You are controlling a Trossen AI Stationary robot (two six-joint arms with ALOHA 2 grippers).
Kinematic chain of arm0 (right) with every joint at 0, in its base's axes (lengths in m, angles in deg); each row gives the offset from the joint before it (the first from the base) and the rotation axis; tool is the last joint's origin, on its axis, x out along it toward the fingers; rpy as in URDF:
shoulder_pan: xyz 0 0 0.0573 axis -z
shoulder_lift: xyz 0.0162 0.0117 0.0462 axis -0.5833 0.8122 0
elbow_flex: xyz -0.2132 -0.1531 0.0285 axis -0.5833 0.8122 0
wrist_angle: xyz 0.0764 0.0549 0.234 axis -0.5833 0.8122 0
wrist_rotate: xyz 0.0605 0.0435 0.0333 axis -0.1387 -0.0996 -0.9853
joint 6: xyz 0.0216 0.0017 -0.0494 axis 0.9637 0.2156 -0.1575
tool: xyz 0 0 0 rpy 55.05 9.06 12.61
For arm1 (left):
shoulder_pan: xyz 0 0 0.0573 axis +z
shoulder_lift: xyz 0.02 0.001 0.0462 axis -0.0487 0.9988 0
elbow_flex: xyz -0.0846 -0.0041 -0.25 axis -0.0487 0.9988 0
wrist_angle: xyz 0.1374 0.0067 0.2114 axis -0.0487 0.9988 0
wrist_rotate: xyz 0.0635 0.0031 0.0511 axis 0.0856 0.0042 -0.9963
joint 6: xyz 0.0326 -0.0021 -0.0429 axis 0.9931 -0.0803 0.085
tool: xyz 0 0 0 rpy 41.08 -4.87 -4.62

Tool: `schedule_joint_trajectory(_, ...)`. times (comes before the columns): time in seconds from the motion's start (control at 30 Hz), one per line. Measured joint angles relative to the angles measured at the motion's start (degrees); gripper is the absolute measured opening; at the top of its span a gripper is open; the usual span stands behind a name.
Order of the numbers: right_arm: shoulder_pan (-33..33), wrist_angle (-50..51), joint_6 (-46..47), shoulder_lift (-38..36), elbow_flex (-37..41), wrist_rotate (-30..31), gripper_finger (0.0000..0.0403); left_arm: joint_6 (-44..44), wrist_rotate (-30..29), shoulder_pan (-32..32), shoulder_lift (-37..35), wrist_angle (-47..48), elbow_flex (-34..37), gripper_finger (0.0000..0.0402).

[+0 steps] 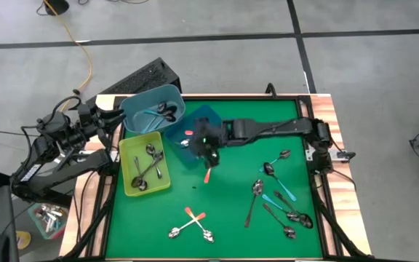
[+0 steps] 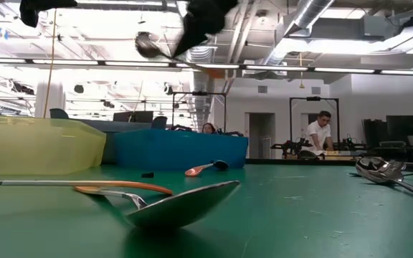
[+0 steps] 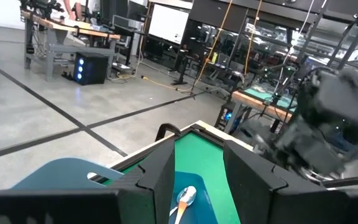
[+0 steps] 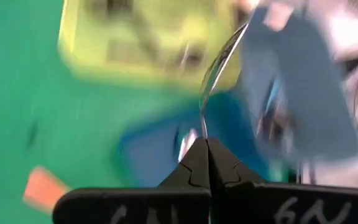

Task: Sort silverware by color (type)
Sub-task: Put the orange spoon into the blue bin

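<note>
**Spoon in transit above the bins: sorting partly done**

Item: one spoon (image 4: 213, 74), orange-handled, pinched at its handle end by the right tool (image 4: 208, 163), whose fingers are closed tight on it. The bowl points away from the tool, towards the yellow bin (image 4: 148, 46). From above, the right tool (image 1: 208, 151) hangs over the dark blue bin (image 1: 195, 135), just right of the yellow bin (image 1: 145, 164); the table-level view shows the spoon (image 2: 149, 44) carried well clear of the tabletop.

Bins, left part of the green tabletop (image 1: 231, 218): the yellow one holds several metal spoons; the light teal bin (image 1: 151, 109) behind it holds a few more; the dark blue one shows an orange-handled spoon inside (image 3: 184, 202).

Unsorted stock: an orange-handled spoon (image 1: 206, 175) lying just near of the right tool; a crossed pair of orange-handled spoons (image 1: 192, 223) at the near middle; a scatter of metal and teal-handled spoons (image 1: 278, 200) on the right side.

Left tool (image 3: 194, 186): parked at the far-left edge beside the teal bin, fingers partly apart, holding nothing.

Step in hand, as judged: carrying a picked spoon to its bin. Roughly half the stock looks sorted. Next move calls for placing the tool over the bin that matches this handle, probably the dark blue one as the handle is orange, then parting the fingers low enough that the spoon drops inside and not across a rim.
</note>
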State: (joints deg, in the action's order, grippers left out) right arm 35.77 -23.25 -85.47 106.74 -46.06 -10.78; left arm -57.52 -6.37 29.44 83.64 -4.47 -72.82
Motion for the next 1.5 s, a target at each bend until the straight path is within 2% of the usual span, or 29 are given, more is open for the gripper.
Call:
schedule_joint_trajectory(0.23,5.4,-17.7,-2.2,-3.1,7.8,-6.6,0.0,0.0,-0.2,0.0,0.0,0.1,0.0,0.0122)
schedule_joint_trajectory(0.47,8.9,-34.6,-1.5,-3.2,17.3,-13.6,0.0,-0.3,-0.3,0.0,0.0,0.2,0.0,0.0122)
schedule_joint_trajectory(0.7,13.3,-59.2,5.3,-3.2,29.4,-19.8,0.0,-0.4,-0.3,0.0,0.0,0.2,0.0,0.0122)
schedule_joint_trajectory(0.8,15.5,-68.0,9.6,-3.2,32.9,-24.9,0.0,-0.4,-0.4,0.0,0.0,0.2,0.0,0.0122)
schedule_joint_trajectory(1.1,19.7,-75.8,16.9,-3.0,39.3,-31.6,0.0,0.3,-3.8,0.0,0.0,0.2,0.0,0.0122)
schedule_joint_trajectory(1.33,21.3,-83.3,18.9,-3.0,45.1,-31.8,0.0,0.8,-4.1,0.0,0.0,0.2,0.0,0.0122)
schedule_joint_trajectory(1.5,22.6,-84.4,20.4,-2.9,46.2,-35.5,0.0,0.8,-4.1,0.0,0.0,0.3,0.0,0.0122)
